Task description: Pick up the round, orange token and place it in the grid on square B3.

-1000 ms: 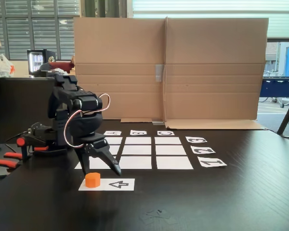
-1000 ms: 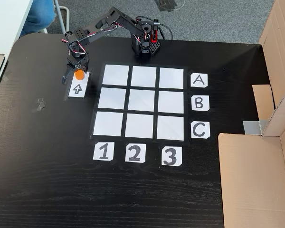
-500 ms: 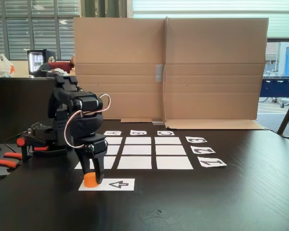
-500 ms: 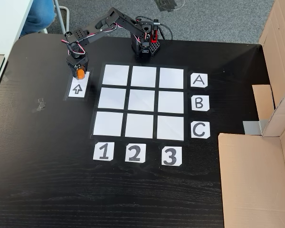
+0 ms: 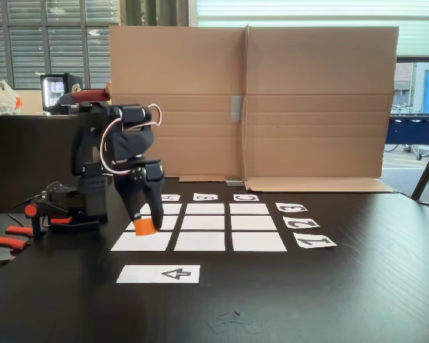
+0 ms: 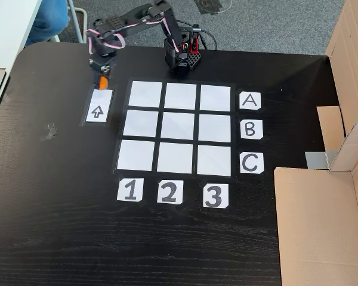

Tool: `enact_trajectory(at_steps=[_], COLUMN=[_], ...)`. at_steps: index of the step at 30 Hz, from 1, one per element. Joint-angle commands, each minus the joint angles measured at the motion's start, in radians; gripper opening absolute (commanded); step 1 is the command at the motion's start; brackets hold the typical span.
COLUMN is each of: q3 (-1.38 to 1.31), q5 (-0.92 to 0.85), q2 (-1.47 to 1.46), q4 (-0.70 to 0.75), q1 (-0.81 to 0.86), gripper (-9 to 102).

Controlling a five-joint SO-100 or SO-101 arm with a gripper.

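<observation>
Gripper point(image 5: 146, 223): I see it pinching the token, fingers pointing down, clear of the table; same in the top-down fixed view point(image 6: 102, 79).
Token point(image 5: 145, 227): orange, clamped between the fingertips, in the air. In the top-down fixed view point(image 6: 102, 80) just a sliver of orange shows under the gripper.
Token axis: can't tell for sure; in the side fixed view it looks a bit tilted, lower edge slanting. No clear long axis, it's a short stub.
Arrow strip point(image 5: 158, 273): below the gripper and nearer the cam in the side fixed view, bare; in the top-down fixed view point(image 6: 99, 106) just below the gripper.
Grid point(image 6: 178, 129): to the right of the gripper in the top-down fixed view.
Square B3 point(image 6: 215, 128): well apart from the gripper, far column, next to the B card point(image 6: 251, 128), bare.
</observation>
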Motion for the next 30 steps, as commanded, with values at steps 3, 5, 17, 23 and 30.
enact_trajectory(at_steps=[3, 5, 17, 23, 30], q3=[0.207, 0.245, 0.331, 0.304, 0.230], q5=[-0.002, 0.023, 0.273, 0.385, 0.437], q2=[0.360, 0.440, 0.489, 0.357, 0.166], q4=[0.000, 0.009, 0.018, 0.011, -0.017], q1=[-0.204, -0.305, -0.940, -1.124, -1.183], gripper=[-1, -1, -1, -1, -1])
